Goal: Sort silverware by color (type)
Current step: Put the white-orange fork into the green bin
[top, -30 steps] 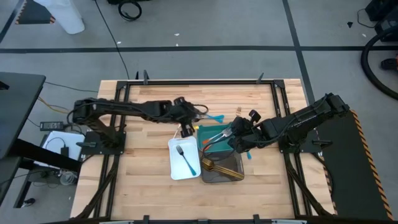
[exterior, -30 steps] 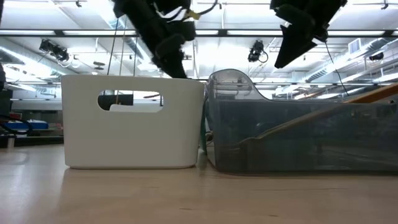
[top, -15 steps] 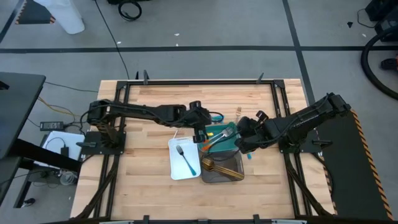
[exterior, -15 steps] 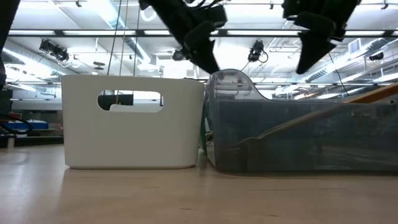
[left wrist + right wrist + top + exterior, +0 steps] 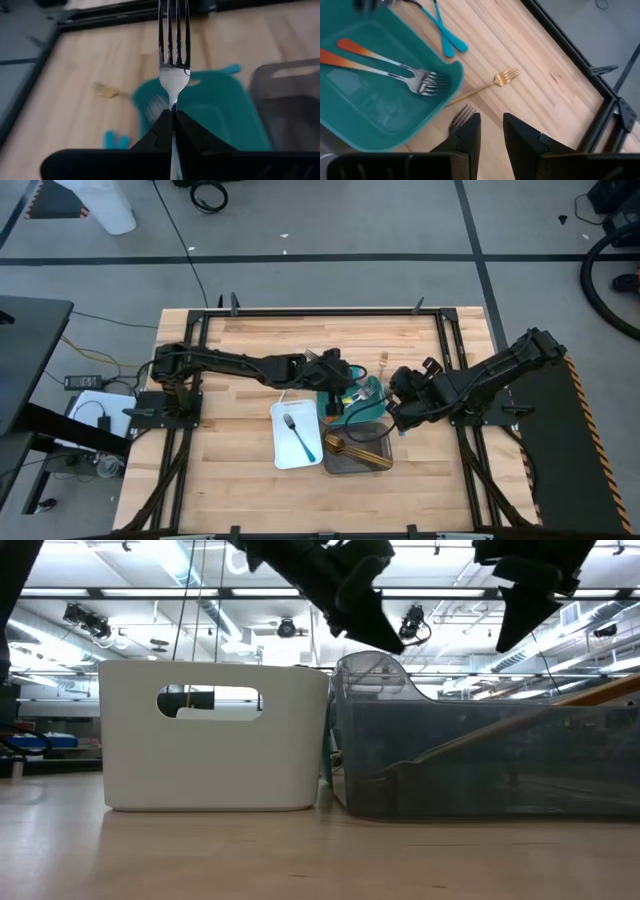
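Left arm advanced over teal tray [image 5: 368, 408] | fingers [image 5: 162, 131] clamp fork [image 5: 173, 60] | right's seemingly apart

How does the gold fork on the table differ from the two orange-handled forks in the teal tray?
Colour: the gold fork is gold all over; the orange-handled forks have silver heads and orange handles.
Place: the gold fork lies on the bare wooden table, just outside the teal tray; the orange-handled forks lie inside it.
Company: the gold fork lies apart; the orange-handled forks lie side by side, heads together.
Shared: all lie flat.
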